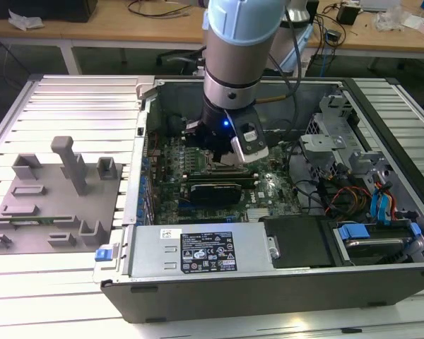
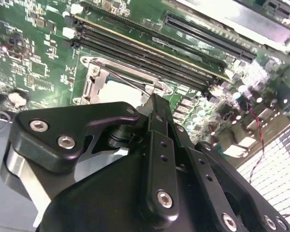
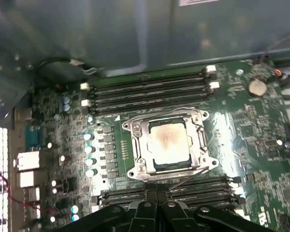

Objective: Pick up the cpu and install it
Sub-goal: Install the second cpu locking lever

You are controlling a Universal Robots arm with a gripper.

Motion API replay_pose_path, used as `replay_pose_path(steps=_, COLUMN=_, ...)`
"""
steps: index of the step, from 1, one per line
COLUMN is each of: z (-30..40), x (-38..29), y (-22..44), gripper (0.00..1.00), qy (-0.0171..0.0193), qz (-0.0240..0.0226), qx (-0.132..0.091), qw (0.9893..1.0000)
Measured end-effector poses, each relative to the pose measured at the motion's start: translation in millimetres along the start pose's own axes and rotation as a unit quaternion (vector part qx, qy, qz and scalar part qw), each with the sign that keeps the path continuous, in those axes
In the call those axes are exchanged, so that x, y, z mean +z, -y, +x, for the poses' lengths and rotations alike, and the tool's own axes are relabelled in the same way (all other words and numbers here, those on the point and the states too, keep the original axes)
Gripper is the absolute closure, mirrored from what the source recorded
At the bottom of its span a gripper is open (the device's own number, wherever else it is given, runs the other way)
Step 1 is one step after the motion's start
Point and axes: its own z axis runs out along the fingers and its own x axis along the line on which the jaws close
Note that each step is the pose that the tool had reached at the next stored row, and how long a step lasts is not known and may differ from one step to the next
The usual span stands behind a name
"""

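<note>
The cpu (image 3: 170, 141) is a pale silver square lying flat inside the metal-framed socket (image 3: 135, 145) on the green motherboard. It also shows as a pale patch (image 2: 117, 90) in the second wrist view. My gripper (image 3: 154, 194) hangs a little above the board beside the socket, apart from the chip. Its black fingers (image 2: 155, 108) are shut together with nothing between them. In the exterior view my arm (image 1: 233, 63) reaches straight down into the open computer case (image 1: 120, 282), and its wrist hides most of the socket.
Black memory slots (image 3: 150, 92) run along both sides of the socket. The power supply (image 1: 205, 251), a drive cage (image 1: 332, 134) and loose cables (image 1: 339, 194) crowd the case. A grey tray (image 1: 56, 205) holding a green memory stick (image 1: 28, 220) lies at the exterior view's left.
</note>
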Motion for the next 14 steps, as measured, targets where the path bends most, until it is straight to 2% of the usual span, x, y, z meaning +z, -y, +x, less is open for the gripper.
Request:
replay_pose_path(steps=2, z=-8.1, x=2.3, y=-0.4, gripper=0.89, qy=-0.0050, qz=0.0008, qx=-0.013, qw=0.9999)
replay_pose_path(steps=4, z=-8.6, x=4.1, y=-0.1, gripper=0.89, qy=-0.0084, qz=0.0021, qx=-0.028, qw=0.9996)
replay_pose_path(steps=8, z=-8.6, x=6.5, y=0.4, gripper=0.89, qy=-0.0162, qz=0.0059, qx=-0.062, qw=0.9979)
replay_pose_path(steps=10, z=-8.8, x=9.0, y=0.9, gripper=0.89, qy=-0.0178, qz=0.0065, qx=-0.069, qw=0.9974)
replay_pose_path(steps=11, z=-8.9, x=12.6, y=1.6, gripper=0.89, qy=-0.0184, qz=0.0065, qx=-0.071, qw=0.9973)
replay_pose_path(steps=14, z=-7.7, x=19.6, y=3.1, gripper=0.89, qy=-0.0189, qz=0.0066, qx=-0.072, qw=0.9972)
